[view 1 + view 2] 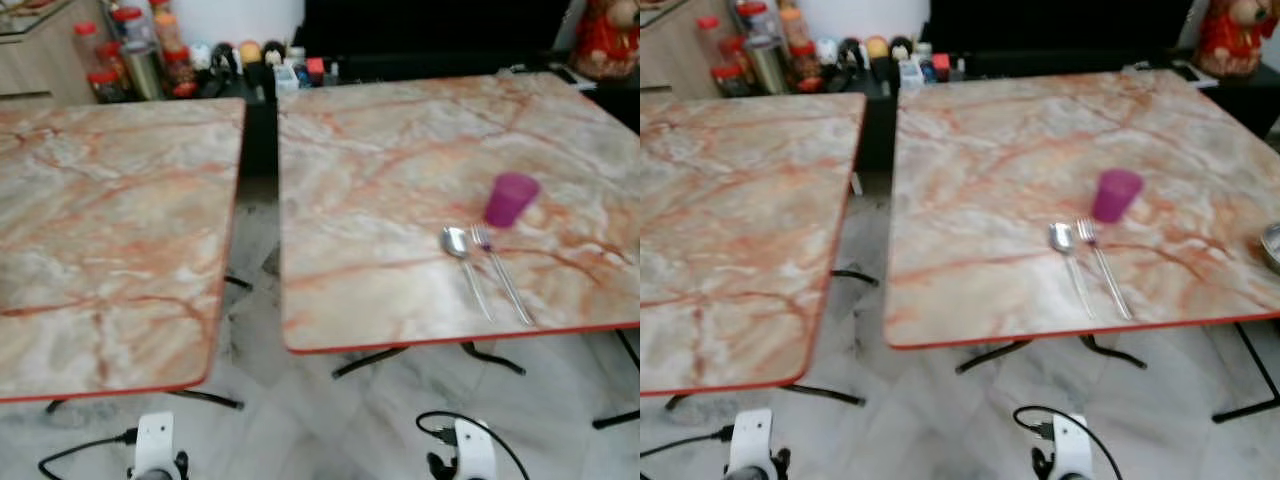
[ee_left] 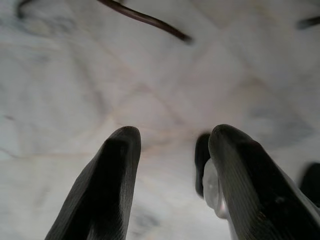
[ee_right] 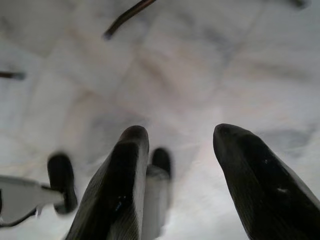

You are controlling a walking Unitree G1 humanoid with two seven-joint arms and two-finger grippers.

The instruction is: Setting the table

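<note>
Cup (image 1: 510,199) well beyond idle tools.

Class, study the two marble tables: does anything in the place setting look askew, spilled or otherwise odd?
Nothing is spilled or damaged. On the right table, the spoon and fork lie side by side, slightly slanted, below the upright purple cup. No plate accompanies them.

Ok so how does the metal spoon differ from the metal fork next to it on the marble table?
The silver metal spoon ends in a rounded bowl; the silver metal fork ends in tines. The spoon lies left of the fork, farther from the purple plastic cup. Both lie flat, side by side, handles toward the red table edge.
</note>
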